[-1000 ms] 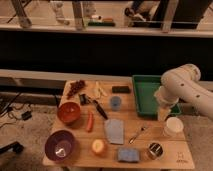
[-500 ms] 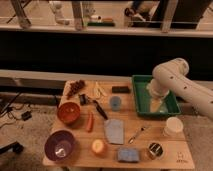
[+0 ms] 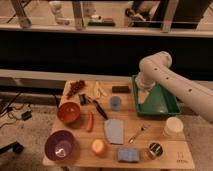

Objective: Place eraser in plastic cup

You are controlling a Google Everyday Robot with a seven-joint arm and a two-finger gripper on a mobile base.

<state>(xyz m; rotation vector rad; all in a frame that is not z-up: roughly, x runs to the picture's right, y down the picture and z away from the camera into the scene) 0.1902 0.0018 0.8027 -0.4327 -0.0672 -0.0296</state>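
Over the green tray (image 3: 163,101), the gripper (image 3: 142,96) seemingly hangs near the eraser (image 3: 120,89).

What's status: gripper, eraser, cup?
Gripper over green tray's left edge, right of eraser. Eraser flat on table, not grasped, just behind plastic cup. Nothing between gripper and eraser.

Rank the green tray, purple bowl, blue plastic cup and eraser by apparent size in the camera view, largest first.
1. green tray
2. purple bowl, helped by its nearness to the camera
3. plastic cup and eraser: the eraser is wider
The pincer hangs over the tray's left edge.
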